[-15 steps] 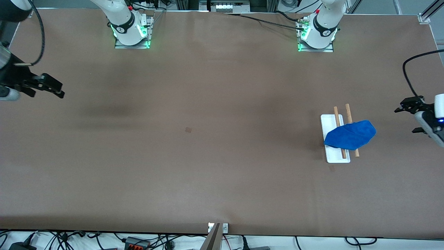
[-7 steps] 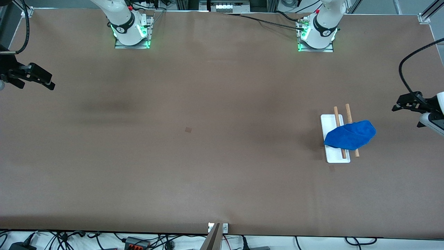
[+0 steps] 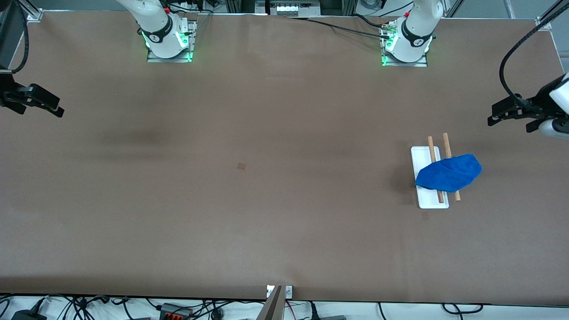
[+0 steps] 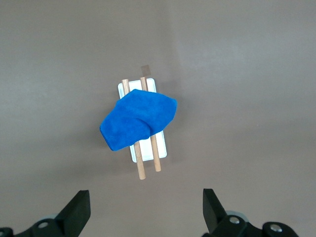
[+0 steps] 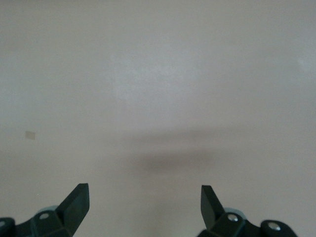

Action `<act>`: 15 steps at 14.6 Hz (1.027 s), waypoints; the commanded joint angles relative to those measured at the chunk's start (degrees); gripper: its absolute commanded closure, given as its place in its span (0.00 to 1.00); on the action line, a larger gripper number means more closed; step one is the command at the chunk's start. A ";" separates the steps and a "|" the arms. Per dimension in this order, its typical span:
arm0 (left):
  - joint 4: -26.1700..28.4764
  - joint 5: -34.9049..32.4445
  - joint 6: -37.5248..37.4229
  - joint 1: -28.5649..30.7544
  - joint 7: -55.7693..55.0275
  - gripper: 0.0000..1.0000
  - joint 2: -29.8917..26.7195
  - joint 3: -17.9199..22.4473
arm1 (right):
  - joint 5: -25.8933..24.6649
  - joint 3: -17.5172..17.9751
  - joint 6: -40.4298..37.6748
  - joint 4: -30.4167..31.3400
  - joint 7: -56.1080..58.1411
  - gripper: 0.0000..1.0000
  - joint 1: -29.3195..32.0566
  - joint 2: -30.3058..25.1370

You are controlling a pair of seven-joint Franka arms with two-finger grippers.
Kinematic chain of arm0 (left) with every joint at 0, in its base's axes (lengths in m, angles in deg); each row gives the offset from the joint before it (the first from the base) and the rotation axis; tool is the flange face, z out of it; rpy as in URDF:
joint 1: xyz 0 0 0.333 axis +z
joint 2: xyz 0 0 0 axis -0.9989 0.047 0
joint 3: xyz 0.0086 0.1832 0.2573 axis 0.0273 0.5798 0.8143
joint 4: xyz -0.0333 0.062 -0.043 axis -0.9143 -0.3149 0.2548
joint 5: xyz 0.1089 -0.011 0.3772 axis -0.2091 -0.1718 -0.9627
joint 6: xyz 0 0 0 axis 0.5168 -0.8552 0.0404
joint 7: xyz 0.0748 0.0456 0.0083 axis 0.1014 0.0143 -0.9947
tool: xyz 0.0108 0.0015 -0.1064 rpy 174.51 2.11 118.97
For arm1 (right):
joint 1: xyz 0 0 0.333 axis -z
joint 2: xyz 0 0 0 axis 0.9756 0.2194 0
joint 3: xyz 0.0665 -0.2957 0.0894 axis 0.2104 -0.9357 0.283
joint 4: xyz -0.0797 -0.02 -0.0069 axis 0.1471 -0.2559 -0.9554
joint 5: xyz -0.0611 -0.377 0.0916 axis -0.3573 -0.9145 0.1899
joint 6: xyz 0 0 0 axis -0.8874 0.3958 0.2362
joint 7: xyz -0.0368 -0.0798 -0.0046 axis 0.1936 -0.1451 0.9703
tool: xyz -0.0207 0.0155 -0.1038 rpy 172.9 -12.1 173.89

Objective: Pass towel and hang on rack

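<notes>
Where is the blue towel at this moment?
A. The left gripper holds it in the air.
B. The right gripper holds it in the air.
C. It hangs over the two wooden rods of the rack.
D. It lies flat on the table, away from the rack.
C: the towel is draped across both wooden rods of the rack, while the left gripper and the right gripper are open, empty and apart from it.

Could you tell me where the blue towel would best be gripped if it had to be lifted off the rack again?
Probably the towel's overhanging corner, toward the left arm's end of the table. It juts clear of the rack's rods, so a gripper coming down from above could pinch cloth without touching wood.
</notes>
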 commanded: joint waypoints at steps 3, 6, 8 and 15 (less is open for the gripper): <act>6.04 1.10 1.64 -0.90 -1.62 0.00 -5.66 2.33 | -0.20 2.38 -0.49 -1.02 0.49 0.00 1.96 0.28; 5.87 0.84 -1.17 -0.99 -1.71 0.00 -6.28 3.12 | -0.46 2.38 -0.49 -0.94 0.66 0.00 1.70 0.28; 5.08 0.66 -2.32 -0.99 -2.06 0.00 -6.28 3.12 | -0.64 2.38 -0.49 -0.94 0.66 0.00 1.52 0.19; 4.64 0.31 -2.85 -1.78 -3.55 0.00 -6.28 3.21 | -0.64 2.38 -0.67 -0.76 0.66 0.00 1.43 0.19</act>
